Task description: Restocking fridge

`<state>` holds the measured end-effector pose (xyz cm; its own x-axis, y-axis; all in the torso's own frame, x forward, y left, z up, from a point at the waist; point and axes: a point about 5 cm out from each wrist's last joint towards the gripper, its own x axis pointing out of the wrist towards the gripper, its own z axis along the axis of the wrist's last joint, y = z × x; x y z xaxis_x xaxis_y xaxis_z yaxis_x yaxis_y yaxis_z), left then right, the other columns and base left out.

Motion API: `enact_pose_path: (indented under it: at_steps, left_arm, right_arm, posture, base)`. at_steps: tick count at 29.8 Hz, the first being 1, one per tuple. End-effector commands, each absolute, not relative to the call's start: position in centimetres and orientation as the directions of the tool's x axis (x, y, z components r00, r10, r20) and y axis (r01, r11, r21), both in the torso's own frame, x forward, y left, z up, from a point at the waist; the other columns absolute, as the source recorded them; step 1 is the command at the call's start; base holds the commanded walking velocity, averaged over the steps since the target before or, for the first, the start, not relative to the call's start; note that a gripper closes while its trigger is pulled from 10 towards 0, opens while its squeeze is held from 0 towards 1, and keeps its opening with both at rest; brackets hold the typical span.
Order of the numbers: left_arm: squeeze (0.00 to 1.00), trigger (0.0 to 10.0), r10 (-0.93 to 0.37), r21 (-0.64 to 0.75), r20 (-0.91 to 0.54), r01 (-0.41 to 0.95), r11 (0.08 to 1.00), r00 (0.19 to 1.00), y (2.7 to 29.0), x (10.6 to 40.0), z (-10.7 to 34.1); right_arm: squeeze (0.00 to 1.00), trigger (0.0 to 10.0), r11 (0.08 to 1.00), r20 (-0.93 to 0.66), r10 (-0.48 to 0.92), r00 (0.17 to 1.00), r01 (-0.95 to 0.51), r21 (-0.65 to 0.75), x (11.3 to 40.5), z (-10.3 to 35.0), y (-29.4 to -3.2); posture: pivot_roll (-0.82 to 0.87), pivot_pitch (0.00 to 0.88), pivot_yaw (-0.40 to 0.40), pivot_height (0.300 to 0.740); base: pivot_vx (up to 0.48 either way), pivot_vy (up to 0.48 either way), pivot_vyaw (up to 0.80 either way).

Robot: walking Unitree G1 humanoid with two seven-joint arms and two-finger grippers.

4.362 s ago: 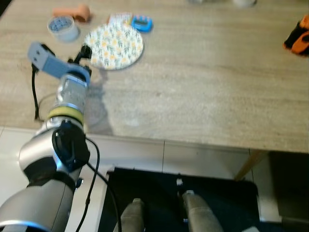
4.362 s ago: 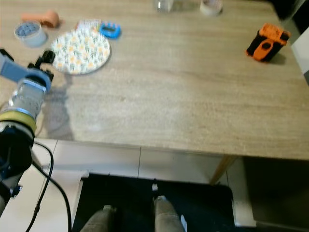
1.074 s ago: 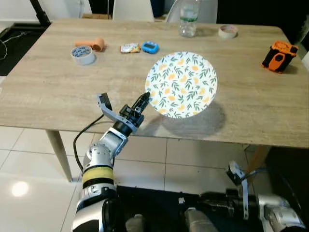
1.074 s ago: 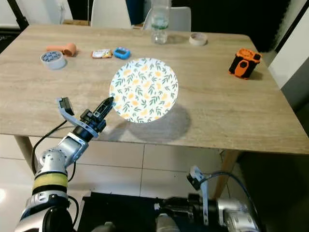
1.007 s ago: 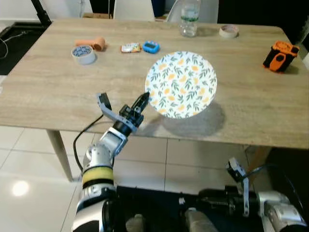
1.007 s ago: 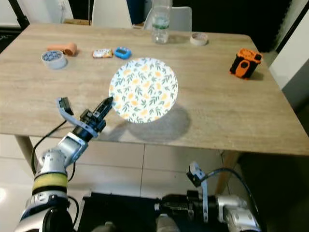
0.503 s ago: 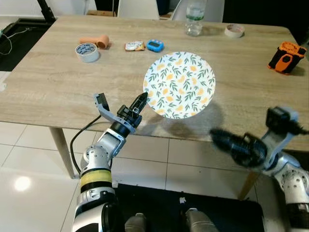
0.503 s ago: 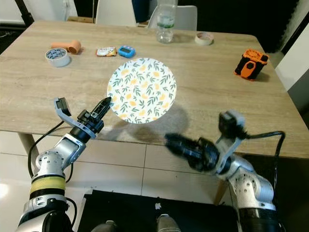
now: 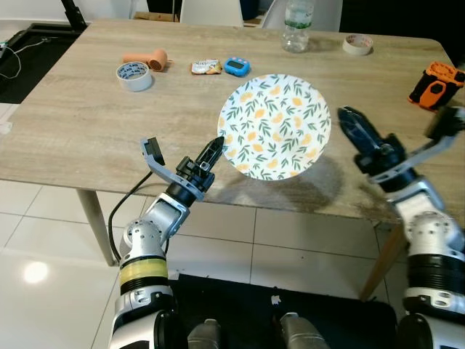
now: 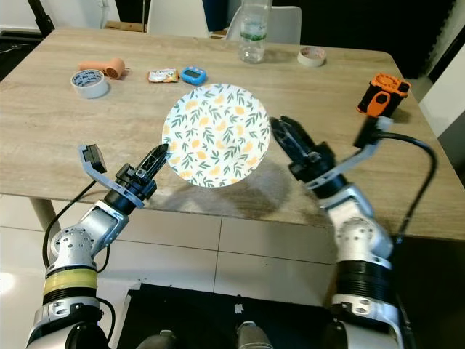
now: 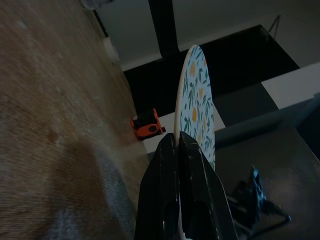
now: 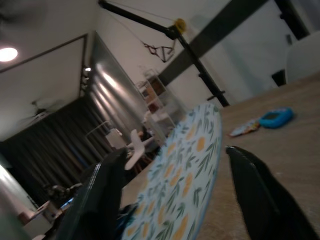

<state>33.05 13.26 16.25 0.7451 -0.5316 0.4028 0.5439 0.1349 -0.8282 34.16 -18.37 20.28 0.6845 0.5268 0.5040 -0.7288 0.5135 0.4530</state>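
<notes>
left tool (image 9: 216, 149) is clenched on the plate (image 9: 275, 125) rim, held above the counter (image 9: 80, 131); right tool (image 10: 285, 138) released beside it. a bump could knock it loose.

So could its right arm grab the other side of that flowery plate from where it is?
Probably yes. The right end effector is open, right at the plate's free edge with nothing between them, while the left end effector pinches the opposite rim.

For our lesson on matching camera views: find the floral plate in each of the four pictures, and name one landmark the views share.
Left eye view: floral plate, centre, above the wooden table.
Right eye view: centre.
Left wrist view: edge-on, beyond the left pincer.
Right wrist view: between the right pincer fingers.
Shared landmark: the wooden table.
</notes>
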Motion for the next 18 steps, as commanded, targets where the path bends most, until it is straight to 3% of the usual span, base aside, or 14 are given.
enact_pose_path:
  at_steps: [1,7,8,11,12,13,18]
  left_arm:
    - [0.0,10.0,-0.536,-0.822,0.426,0.56,0.108,0.729,12.9,32.7,16.4]
    - [0.0,10.0,-0.538,-0.822,0.425,0.56,0.108,0.728,12.8,32.6,16.4]
    - [0.0,10.0,-0.539,-0.822,0.424,0.56,0.109,0.728,12.8,32.6,16.4]
    - [0.0,10.0,-0.541,-0.821,0.425,0.561,0.107,0.725,12.8,32.6,16.4]
    - [0.0,10.0,-0.545,-0.819,0.425,0.564,0.109,0.723,12.7,32.6,16.4]
    - [0.0,10.0,-0.55,-0.816,0.426,0.568,0.111,0.719,12.7,32.5,16.4]
    - [0.0,10.0,-0.56,-0.81,0.423,0.575,0.119,0.712,12.9,32.4,16.4]
  right_arm:
    - [1.0,10.0,0.555,0.478,0.506,0.718,-0.695,0.457,34.7,20.1,-18.3]
    - [1.0,10.0,0.579,0.436,0.448,0.781,-0.625,0.524,35.8,19.9,-18.2]
    - [0.0,10.0,0.576,0.406,0.457,0.792,-0.611,0.543,36.0,19.7,-18.0]
    - [0.0,10.0,0.55,0.373,0.511,0.774,-0.628,0.55,36.0,19.4,-17.1]
    - [0.0,3.2,0.548,0.368,0.528,0.765,-0.638,0.541,35.9,19.4,-17.0]
    - [0.0,0.0,0.546,0.371,0.539,0.757,-0.649,0.531,35.8,19.4,-17.0]
    - [0.0,0.0,0.549,0.366,0.564,0.74,-0.667,0.504,35.7,19.6,-17.4]
  posture:
    - [-0.05,0.111,-0.009,0.74]
    - [-0.04,0.11,-0.011,0.74]
    - [-0.04,0.11,-0.011,0.74]
    - [-0.04,0.11,-0.011,0.74]
    - [-0.04,0.108,-0.013,0.74]
    - [-0.04,0.108,-0.013,0.74]
    - [-0.04,0.105,-0.013,0.74]
  base:
    - [0.0,0.0,0.0]
    - [0.0,0.0,0.0]
    - [0.0,0.0,0.0]
    - [0.0,0.0,0.0]
    - [0.0,0.0,0.0]
    - [0.0,0.0,0.0]
    - [0.0,0.0,0.0]
